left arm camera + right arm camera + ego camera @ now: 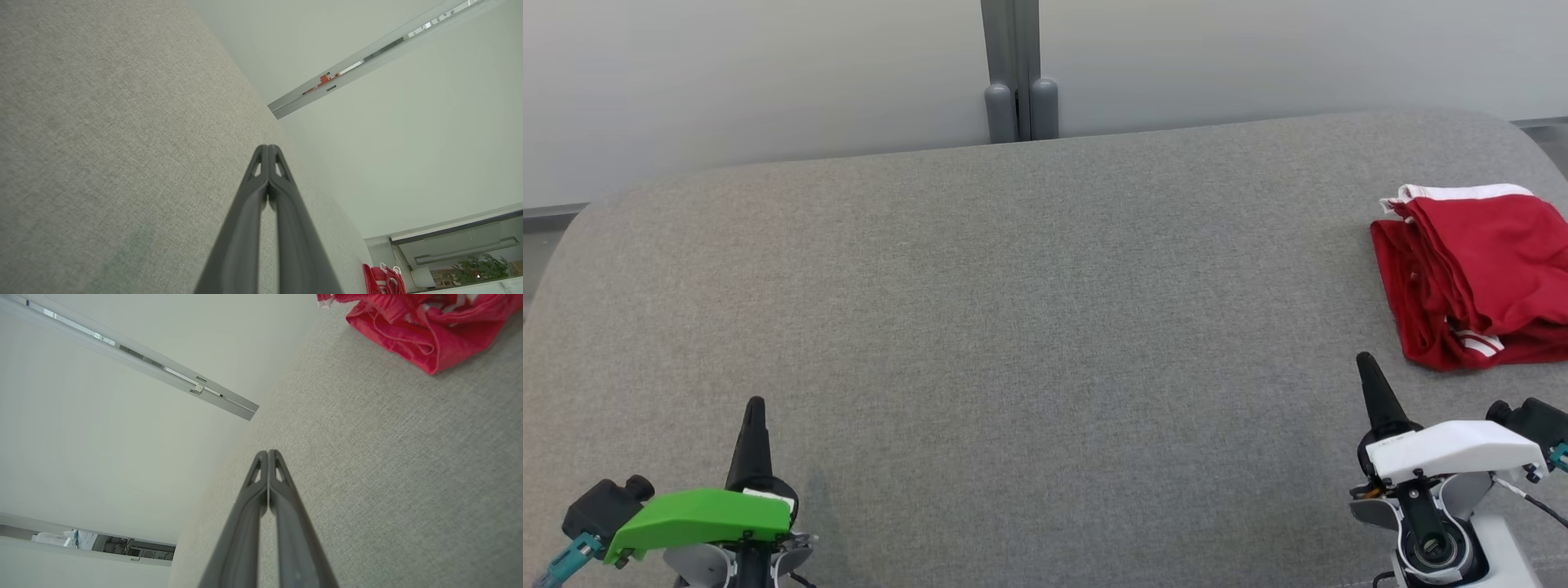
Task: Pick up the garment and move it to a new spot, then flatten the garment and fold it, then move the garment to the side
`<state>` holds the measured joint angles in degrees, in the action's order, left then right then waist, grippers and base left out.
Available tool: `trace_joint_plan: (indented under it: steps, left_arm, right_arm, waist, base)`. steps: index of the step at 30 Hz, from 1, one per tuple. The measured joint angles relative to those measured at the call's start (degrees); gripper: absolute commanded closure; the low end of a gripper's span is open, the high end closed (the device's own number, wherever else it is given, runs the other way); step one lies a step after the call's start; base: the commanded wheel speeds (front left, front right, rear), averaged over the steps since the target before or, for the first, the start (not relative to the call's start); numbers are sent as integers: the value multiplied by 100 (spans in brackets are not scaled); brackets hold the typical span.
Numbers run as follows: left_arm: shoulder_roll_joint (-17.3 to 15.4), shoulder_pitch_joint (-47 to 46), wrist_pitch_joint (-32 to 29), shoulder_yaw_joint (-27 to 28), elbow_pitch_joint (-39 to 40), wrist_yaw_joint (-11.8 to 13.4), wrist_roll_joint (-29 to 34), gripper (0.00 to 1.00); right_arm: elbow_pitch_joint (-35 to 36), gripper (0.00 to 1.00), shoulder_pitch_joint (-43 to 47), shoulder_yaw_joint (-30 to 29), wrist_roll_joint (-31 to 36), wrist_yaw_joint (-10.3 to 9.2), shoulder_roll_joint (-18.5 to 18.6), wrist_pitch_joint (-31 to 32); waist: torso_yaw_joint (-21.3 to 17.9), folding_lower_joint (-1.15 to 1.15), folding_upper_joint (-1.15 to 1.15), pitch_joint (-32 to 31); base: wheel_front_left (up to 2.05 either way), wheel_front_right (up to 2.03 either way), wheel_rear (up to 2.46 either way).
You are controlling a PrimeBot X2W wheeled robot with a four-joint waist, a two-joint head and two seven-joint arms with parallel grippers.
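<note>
Grey cloth covers the big surface, which has round corners. Behind it is a pale wall, and a grey post stands against the wall near the middle of the far edge.

The garment is red with white stripes. It lies on the surface far over on the robot's right, folded in a compact, layered stack. A white band shows along its far edge, and small white stripes peek out at its near side. Part of it runs off the right side of the head view.

The left pincer is at the lower left, with a bright green cover behind it. Its two dark fingers are pressed together into one point, with nothing between them. It is well apart from the garment, with lots of grey cloth in between. In the left wrist view the fingers meet at the tip, and the garment is a small red shape far off at the bottom right, with a green plant past it.

The right pincer is at the lower right, with a white cover behind it. Its fingers are together too, and nothing is between them. Its tip is near the garment's near left corner but does not touch it. In the right wrist view the garment lies at the top right, apart from the tip.
</note>
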<state>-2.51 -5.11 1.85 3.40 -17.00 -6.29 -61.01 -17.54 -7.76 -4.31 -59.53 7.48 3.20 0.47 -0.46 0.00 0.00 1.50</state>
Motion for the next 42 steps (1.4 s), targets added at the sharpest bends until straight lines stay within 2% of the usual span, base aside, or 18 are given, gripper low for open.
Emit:
trace_joint_plan:
  steps: [42]
  left_arm:
    - [-8,-29,-569,207,191,-75,-2116,100]
  right_arm:
    - [233,100,72,-149,-2205,0,-23,403]
  waist:
    - [28,0,0,-82]
  base:
    - [0,0,0]
